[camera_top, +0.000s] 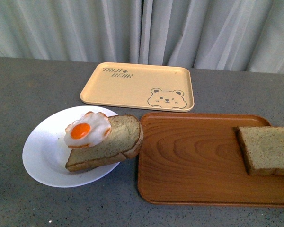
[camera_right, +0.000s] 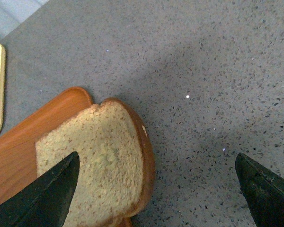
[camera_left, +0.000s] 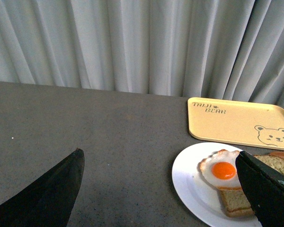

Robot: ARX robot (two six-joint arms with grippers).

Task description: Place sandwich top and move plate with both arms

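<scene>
Grey pleated curtains [camera_top: 142, 28] hang behind the speckled grey table [camera_top: 28, 90], and you've got three stations laid out on it. At the back sits the yellow bear-print tray [camera_top: 137, 85]. Front left is the plate [camera_top: 42, 156], carrying a tan bread slice [camera_top: 113, 144] with a fried egg [camera_top: 87, 129] lying on its left part, and that slice's right end pokes over the plate's rim and sits just beside the wooden tray [camera_top: 189, 161]. Now look far right: the sandwich top [camera_top: 267, 150] lies flat on the wooden tray's right end, well apart from the plate and cut off by the picture's edge. Your right gripper [camera_right: 156, 154] hangs over it with its fingers [camera_right: 47, 198] spread wide and nothing pinched. From that wrist you see the sandwich top's [camera_right: 102, 161] rounded crust edge, which seems to reach past the tray's [camera_right: 19, 146] rim toward bare table. Your left gripper [camera_left: 158, 152] is spread wide as well and empty, its fingers [camera_left: 52, 198] over the open table, with the plate [camera_left: 189, 184] and egg [camera_left: 222, 169] near one of them.
</scene>
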